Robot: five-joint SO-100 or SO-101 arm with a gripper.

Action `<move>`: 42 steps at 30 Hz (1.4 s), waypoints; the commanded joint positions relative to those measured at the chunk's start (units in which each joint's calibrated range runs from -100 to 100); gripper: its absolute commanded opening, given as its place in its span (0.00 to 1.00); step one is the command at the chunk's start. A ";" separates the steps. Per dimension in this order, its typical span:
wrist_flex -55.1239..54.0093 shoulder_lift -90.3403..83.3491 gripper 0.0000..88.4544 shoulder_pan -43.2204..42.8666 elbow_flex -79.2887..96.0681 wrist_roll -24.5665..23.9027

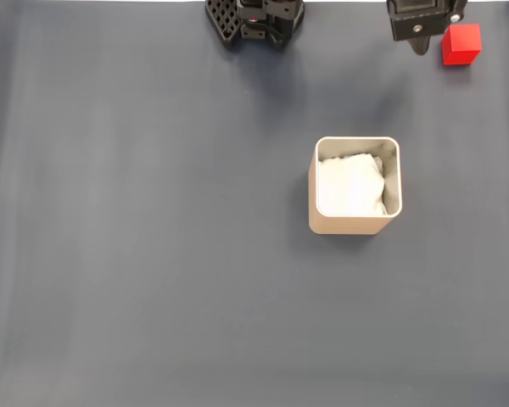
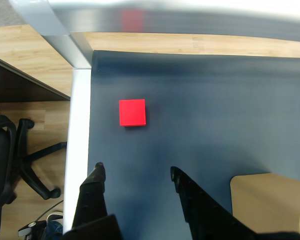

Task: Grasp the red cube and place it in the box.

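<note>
The red cube [image 1: 461,44] rests on the dark mat at the far right top of the fixed view. My gripper [image 1: 421,44] hangs just left of it there; most of the arm is cut off by the top edge. In the wrist view the red cube [image 2: 132,112] lies ahead of the gripper [image 2: 136,172], whose black fingers [image 2: 95,180] stand apart with only bare mat between them. The beige box [image 1: 355,186], lined with crumpled white paper, stands right of centre; a corner of the box [image 2: 265,202] shows at the lower right of the wrist view.
The arm's black base [image 1: 254,21] sits at the top centre of the fixed view. A silver table frame [image 2: 77,130] borders the mat close to the cube in the wrist view. Beyond it lie a wooden floor and an office chair [image 2: 10,155].
</note>
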 commanded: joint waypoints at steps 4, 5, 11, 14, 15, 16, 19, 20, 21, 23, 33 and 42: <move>-0.93 -0.03 0.38 -0.06 -1.23 -0.68; -1.10 0.40 0.38 -0.06 -1.23 -0.73; -2.66 3.86 0.38 0.36 -2.41 -0.83; -3.64 6.11 0.38 0.50 -3.96 -0.88; -3.97 6.80 0.38 0.58 -4.51 -0.88; -4.38 7.67 0.38 0.58 -5.06 -0.88; -5.28 9.92 0.38 0.72 -6.70 -0.83; -5.78 10.61 0.38 0.72 -7.06 -0.73; -6.19 11.30 0.38 0.79 -7.52 -0.73; -6.43 12.60 0.38 1.00 -8.80 -0.68; -7.25 18.66 0.38 1.78 -16.36 0.20; -7.99 22.47 0.39 0.50 -20.92 -0.10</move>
